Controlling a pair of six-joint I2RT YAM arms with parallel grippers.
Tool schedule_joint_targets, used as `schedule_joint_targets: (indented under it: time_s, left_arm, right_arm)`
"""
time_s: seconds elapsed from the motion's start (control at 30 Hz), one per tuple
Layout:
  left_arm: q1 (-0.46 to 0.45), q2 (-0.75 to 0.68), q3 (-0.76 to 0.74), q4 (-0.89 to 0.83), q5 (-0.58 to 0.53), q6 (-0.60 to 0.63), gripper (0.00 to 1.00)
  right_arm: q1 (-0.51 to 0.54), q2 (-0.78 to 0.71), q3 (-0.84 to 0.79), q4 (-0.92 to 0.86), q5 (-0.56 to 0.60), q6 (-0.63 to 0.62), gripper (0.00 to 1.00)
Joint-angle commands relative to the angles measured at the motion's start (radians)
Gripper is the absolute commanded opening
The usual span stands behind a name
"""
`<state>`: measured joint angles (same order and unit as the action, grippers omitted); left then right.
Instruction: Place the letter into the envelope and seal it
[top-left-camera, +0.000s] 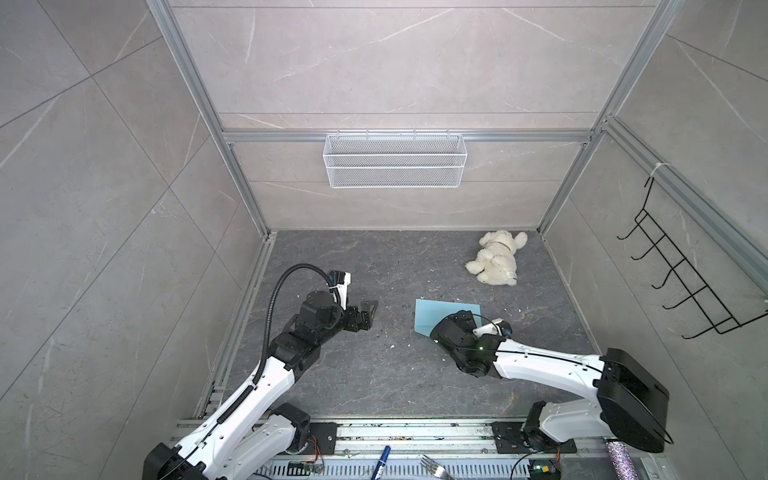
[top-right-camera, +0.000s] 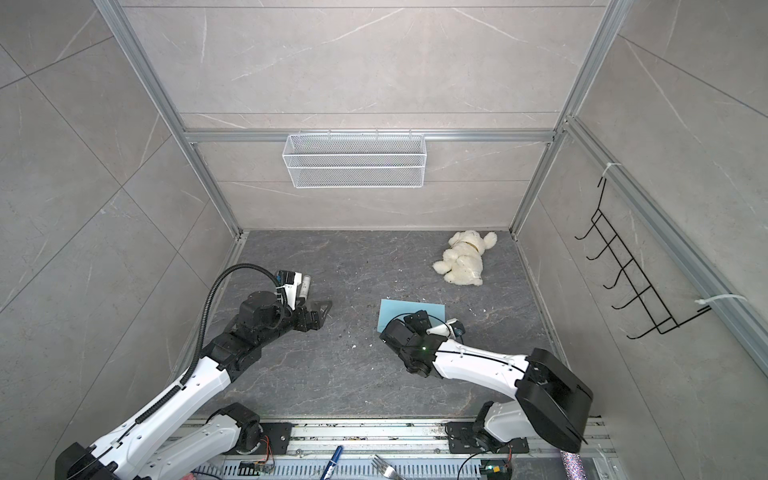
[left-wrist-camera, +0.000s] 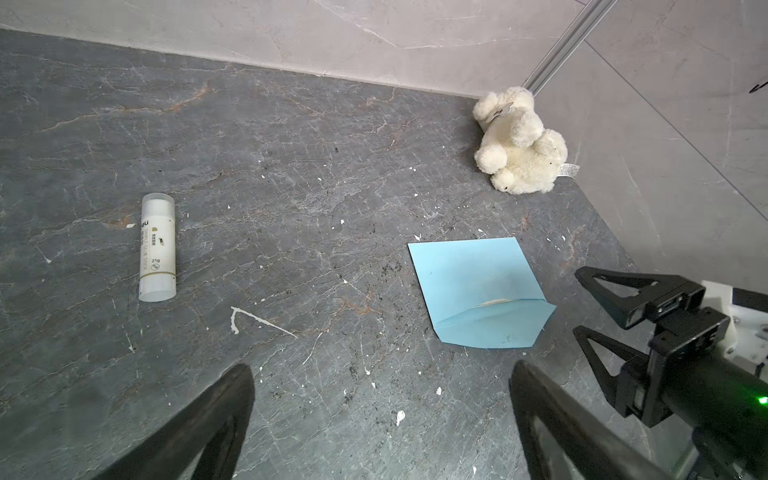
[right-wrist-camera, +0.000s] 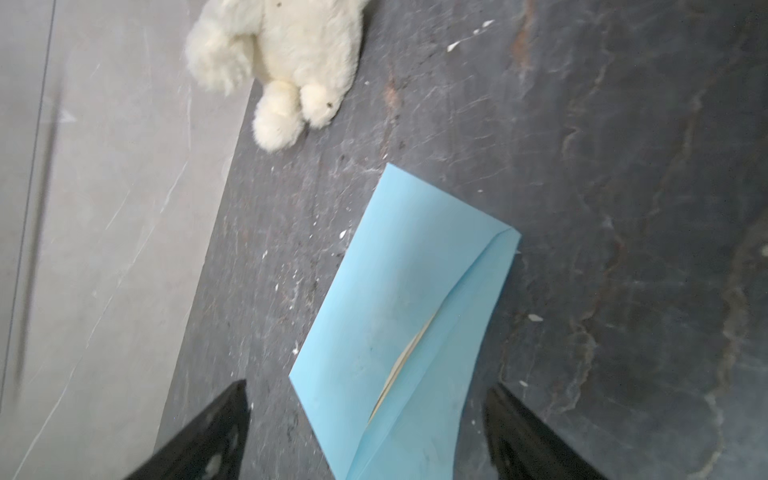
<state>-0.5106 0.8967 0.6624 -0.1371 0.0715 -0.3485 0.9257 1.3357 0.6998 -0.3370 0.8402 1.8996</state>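
The light blue envelope (top-left-camera: 440, 313) (top-right-camera: 399, 311) lies flat on the dark table, right of centre. Its flap is open in the left wrist view (left-wrist-camera: 473, 286) and the right wrist view (right-wrist-camera: 395, 299). Of the letter, only a thin tan sliver (right-wrist-camera: 405, 353) (left-wrist-camera: 494, 302) peeks out at the flap's edge. My right gripper (right-wrist-camera: 366, 390) (left-wrist-camera: 582, 303) hovers open over the envelope's near end, its fingers apart on either side and gripping nothing. My left gripper (top-left-camera: 371, 315) (left-wrist-camera: 381, 370) stands open over bare table, well left of the envelope.
A white glue stick (left-wrist-camera: 157, 249) (top-right-camera: 305, 286) lies left of the left gripper. A cream teddy bear (top-left-camera: 496, 257) lies at the back right. A wire basket (top-left-camera: 395, 160) hangs on the back wall and a hook rack (top-left-camera: 681, 274) on the right wall. A pen (top-left-camera: 382, 457) and a fork (top-left-camera: 434, 465) rest by the front rail.
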Motion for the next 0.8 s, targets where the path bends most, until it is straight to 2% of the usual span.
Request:
schedule_joint_targets:
  time_s: [0.0,0.07,0.13,0.23,0.37,0.43,0.57,0.67,0.77]
  left_arm:
    - [-0.006,-0.026,-0.013,-0.002,-0.023,-0.014,0.98]
    - [-0.006,-0.027,-0.021,-0.002,-0.019,-0.014,0.98]
    - [-0.006,-0.021,-0.025,0.001,-0.013,-0.011,0.98]
    - [-0.008,-0.012,-0.023,-0.002,-0.008,-0.002,0.98]
    - [-0.008,-0.015,-0.030,-0.008,-0.011,0.005,0.98]
    - [-0.007,-0.016,-0.030,-0.018,-0.018,0.003,0.98]
    - [-0.008,-0.013,-0.038,-0.021,-0.024,-0.004,0.98]
    - [-0.008,-0.007,-0.048,-0.013,-0.028,-0.006,0.98]
    - [-0.008,0.000,-0.054,-0.009,-0.029,-0.005,0.98]
  right_arm:
    - [-0.003,-0.083,-0.021,0.085,-0.053,-0.402,0.96]
    - [-0.021,-0.127,0.000,0.102,-0.101,-0.641,0.99]
    - [-0.050,-0.158,0.039,0.053,-0.149,-0.794,0.99]
    - [-0.150,-0.180,0.095,0.019,-0.320,-1.043,0.99]
    - [-0.305,-0.162,0.175,-0.070,-0.548,-1.274,0.99]
    - [-0.353,-0.143,0.199,-0.107,-0.585,-1.357,0.99]
    - [-0.490,-0.057,0.229,-0.121,-0.782,-1.456,0.99]
    - [-0.588,0.052,0.253,-0.107,-0.927,-1.488,0.99]
    - [-0.664,0.164,0.273,-0.086,-1.022,-1.505,0.99]
